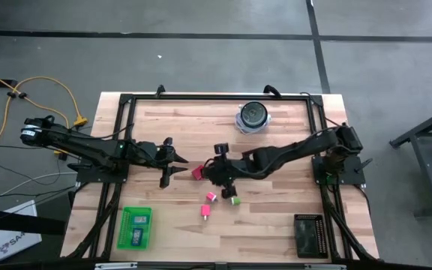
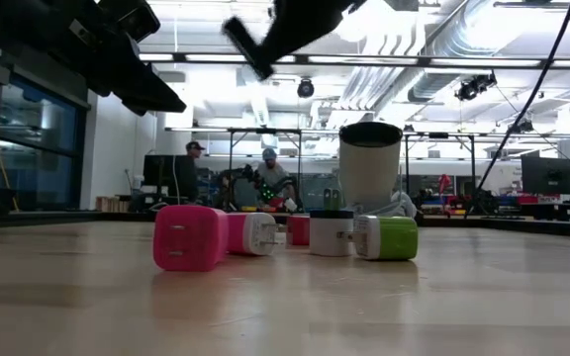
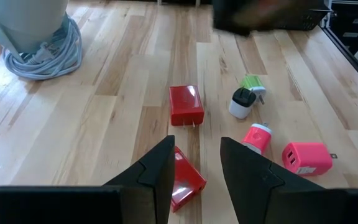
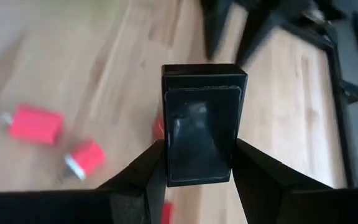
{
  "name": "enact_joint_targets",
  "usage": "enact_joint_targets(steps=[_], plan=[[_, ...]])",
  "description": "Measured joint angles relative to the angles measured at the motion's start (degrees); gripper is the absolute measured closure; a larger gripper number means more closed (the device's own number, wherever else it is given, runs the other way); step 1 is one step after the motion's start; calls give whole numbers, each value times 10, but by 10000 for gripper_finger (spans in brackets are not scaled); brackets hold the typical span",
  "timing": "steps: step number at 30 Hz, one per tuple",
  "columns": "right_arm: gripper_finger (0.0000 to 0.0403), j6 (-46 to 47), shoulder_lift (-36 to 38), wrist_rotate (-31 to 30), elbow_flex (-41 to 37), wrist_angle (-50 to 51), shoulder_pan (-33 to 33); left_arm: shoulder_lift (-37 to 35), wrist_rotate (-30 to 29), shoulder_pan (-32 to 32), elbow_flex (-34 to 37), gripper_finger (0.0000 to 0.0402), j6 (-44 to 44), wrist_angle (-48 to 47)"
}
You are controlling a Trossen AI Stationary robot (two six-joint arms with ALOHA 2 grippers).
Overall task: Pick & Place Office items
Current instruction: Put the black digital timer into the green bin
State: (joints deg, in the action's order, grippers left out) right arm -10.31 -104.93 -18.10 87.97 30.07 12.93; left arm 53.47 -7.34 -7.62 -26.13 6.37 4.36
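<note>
My right gripper (image 4: 199,152) hangs over the table's middle (image 1: 220,159), shut on a black rectangular block (image 4: 202,118). My left gripper (image 3: 194,155) is open just left of it (image 1: 172,160), above a red block (image 3: 184,182) that lies flat on the table. A second red block (image 3: 186,104) lies beyond it. Toward the near edge lie a green-and-white plug piece (image 1: 234,200), a pink-and-white one (image 1: 211,196) and a pink block (image 1: 205,211). In the low view they rest on their sides: the pink block (image 2: 190,237), the green piece (image 2: 389,237). My right gripper pinches the black block between its two fingers (image 4: 151,171), one on each long side near the block's lower end (image 4: 197,171). Most of the block sticks out past the fingertips. The block is lifted clear of the table, as the low view shows (image 2: 247,47).
A round blue-white object with a dark top (image 1: 253,117) stands near the far edge on a coil of cord. A green tray (image 1: 123,238) holding small pieces sits at the near left, a black tray (image 1: 309,234) at the near right. People show in the room behind.
</note>
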Motion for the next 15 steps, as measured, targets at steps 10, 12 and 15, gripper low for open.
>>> enact_joint_targets(steps=[10, 12, 15], plan=[[257, 32, -44, -17, -2, -21, 6, 0, 0, 0, 0, 277, 0, 17], [257, 34, -43, -32, -1, -34, 6, 0, 0, 0, 0, 277, 0, 17], [257, 35, -42, -45, -1, -35, 6, 0, 0, 0, 0, 277, 0, 23]])
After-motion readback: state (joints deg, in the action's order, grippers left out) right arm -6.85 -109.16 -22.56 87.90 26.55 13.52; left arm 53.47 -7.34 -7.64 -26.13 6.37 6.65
